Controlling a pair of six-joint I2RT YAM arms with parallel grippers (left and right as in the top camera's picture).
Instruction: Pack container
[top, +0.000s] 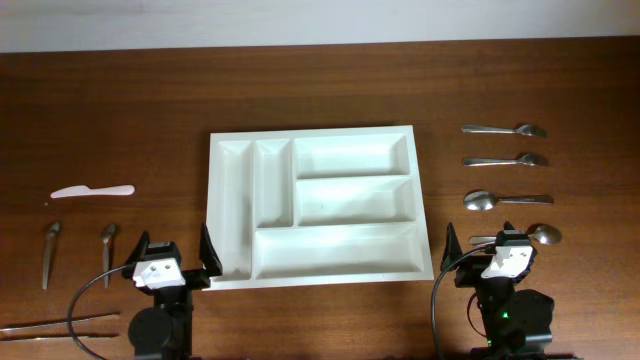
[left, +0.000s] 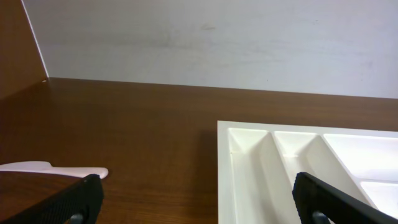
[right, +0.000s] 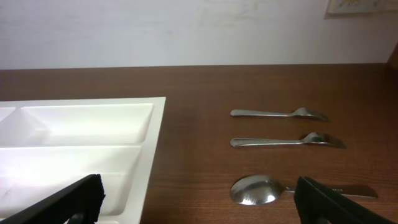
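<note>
Robotics lab, wooden table (top: 320, 80), plain white wall (left: 217, 37), neatly spaced cutlery (top: 505, 160)

Overhead cam sits above the bench (top: 120, 100) looking straight down, far enough back to fit the whole container (top: 313, 205) and both arms at the bottom edge. The left wrist cam rides low and close on the left end effector (top: 172, 247), facing the far wall; it catches the container's left corner and a white knife (left: 56, 169). The right wrist cam does the same from the right end effector (top: 490, 245), seeing the container's right edge and two forks (right: 277, 113). The wrist views share only the container.
</note>
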